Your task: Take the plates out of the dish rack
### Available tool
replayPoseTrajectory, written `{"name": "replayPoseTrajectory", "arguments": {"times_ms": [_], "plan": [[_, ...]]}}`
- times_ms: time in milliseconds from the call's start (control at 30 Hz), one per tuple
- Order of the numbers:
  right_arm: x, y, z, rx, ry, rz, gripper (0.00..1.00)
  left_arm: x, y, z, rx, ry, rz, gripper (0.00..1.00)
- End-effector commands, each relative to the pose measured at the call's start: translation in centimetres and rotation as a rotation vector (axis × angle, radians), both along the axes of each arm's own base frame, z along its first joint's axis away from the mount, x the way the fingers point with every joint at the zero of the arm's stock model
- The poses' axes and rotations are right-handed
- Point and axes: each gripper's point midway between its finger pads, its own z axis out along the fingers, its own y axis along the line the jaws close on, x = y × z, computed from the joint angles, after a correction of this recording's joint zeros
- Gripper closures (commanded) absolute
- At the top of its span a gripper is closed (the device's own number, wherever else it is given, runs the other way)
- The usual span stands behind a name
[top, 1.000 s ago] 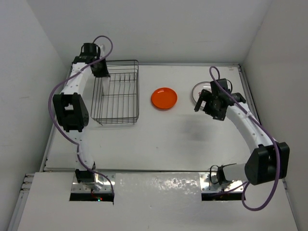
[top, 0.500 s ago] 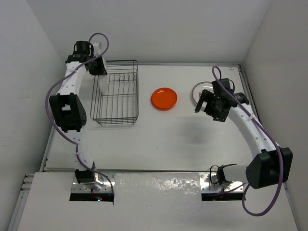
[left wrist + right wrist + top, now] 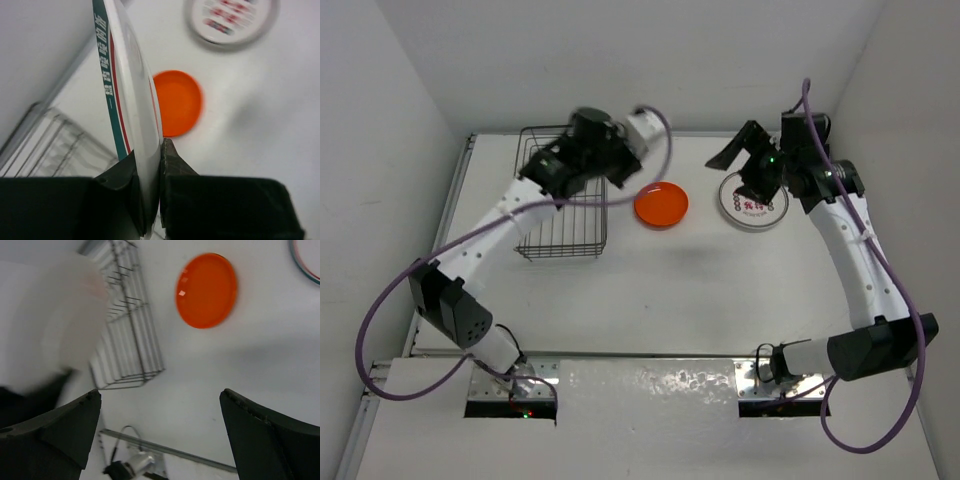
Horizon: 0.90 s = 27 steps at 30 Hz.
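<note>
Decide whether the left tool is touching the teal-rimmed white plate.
Touching. The left wrist view shows the left tool pressing both faces of the white plate.

Held plate [image 3: 131, 95]: white Chinese chars on teal rim, illegible. Table plate [image 3: 754, 203]: red chars, unreadable.

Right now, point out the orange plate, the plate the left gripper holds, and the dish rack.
orange plate [image 3: 661, 204]: top external view, its centre.
held plate [image 3: 131, 87]: left wrist view, white face beside the teal rim.
dish rack [image 3: 565, 228]: top external view, near part of wire floor.
</note>
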Motion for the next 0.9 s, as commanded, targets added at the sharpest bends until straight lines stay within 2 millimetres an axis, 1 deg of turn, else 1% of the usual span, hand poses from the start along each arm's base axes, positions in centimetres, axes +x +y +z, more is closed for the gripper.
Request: {"name": "replayPoseTrajectory", "arguments": {"times_ms": [0,33,67,100,167,200,233,267,300,400,433,500,533,600,667,700,733,767,800,833,867], "plan": [[1.5,2.5,5.8,0.197,-0.081,0.011,0.01,-2.6,-1.9,0.6,0.149,-0.202,-0.063,1.00],[1.6,2.7,6.2,0.235,-0.072,-0.006,0.01,-4.7,-2.8,0.0,0.173,-0.233,-0.101,1.00],[1.7,2.5,6.2,0.240,-0.068,-0.028,0.01,-5.6,-3.4,-0.2,0.178,-0.253,-0.129,1.00],[1.7,2.4,5.8,0.244,-0.051,-0.047,0.01,-7.2,-4.3,-0.2,0.164,-0.292,-0.163,1.00],[1.3,2.2,4.5,0.230,-0.010,-0.072,0.01,-8.2,-4.5,0.1,0.166,-0.335,-0.179,1.00],[1.1,2.2,4.0,0.230,0.004,-0.074,0.01,-8.6,-4.5,0.7,0.150,-0.356,-0.179,1.00],[0.7,2.2,2.7,0.222,0.036,-0.077,0.01,-9.3,-5.0,0.3,0.148,-0.352,-0.202,1.00],[0.4,2.4,2.1,0.212,0.051,-0.075,0.01,-9.8,-5.1,0.6,0.138,-0.358,-0.212,1.00],[0.1,2.6,0.8,0.206,0.080,-0.070,0.01,-10.4,-5.6,0.2,0.138,-0.353,-0.239,1.00],[-0.3,4.8,-0.5,0.228,0.104,-0.004,0.03,-11.7,-6.8,-0.3,0.140,-0.360,-0.289,1.00],[-0.1,6.0,-0.9,0.232,0.105,0.029,0.04,-12.1,-7.2,-0.5,0.137,-0.356,-0.309,1.00],[0.0,6.9,-1.7,0.235,0.117,0.047,0.05,-12.7,-7.9,-0.9,0.129,-0.351,-0.338,1.00],[0.3,7.5,-1.6,0.238,0.095,0.060,0.06,-12.9,-8.0,-1.0,0.125,-0.348,-0.343,1.00],[0.4,7.3,-2.4,0.222,0.101,0.045,0.11,-12.7,-8.1,-1.5,0.131,-0.343,-0.343,1.00],[0.9,6.8,-2.3,0.208,0.070,0.018,0.19,-12.5,-8.2,-1.9,0.141,-0.342,-0.337,1.00],[0.9,6.7,-2.7,0.208,0.074,0.005,0.29,-12.4,-8.2,-1.9,0.143,-0.344,-0.329,1.00],[1.1,6.9,-2.6,0.223,0.062,0.008,0.35,-12.4,-8.2,-2.0,0.142,-0.346,-0.328,1.00],[1.2,7.1,-3.1,0.232,0.073,0.008,0.40,-12.3,-8.2,-2.2,0.143,-0.347,-0.328,1.00],[1.3,7.2,-3.0,0.239,0.067,0.006,0.65,-12.1,-8.1,-2.1,0.144,-0.349,-0.315,1.00],[1.6,6.8,-3.2,0.225,0.065,-0.011,0.88,-11.9,-8.0,-2.1,0.146,-0.351,-0.298,1.00],[1.6,6.6,-3.2,0.214,0.063,-0.023,1.00,-11.5,-8.0,-2.6,0.157,-0.345,-0.280,0.99]]}}
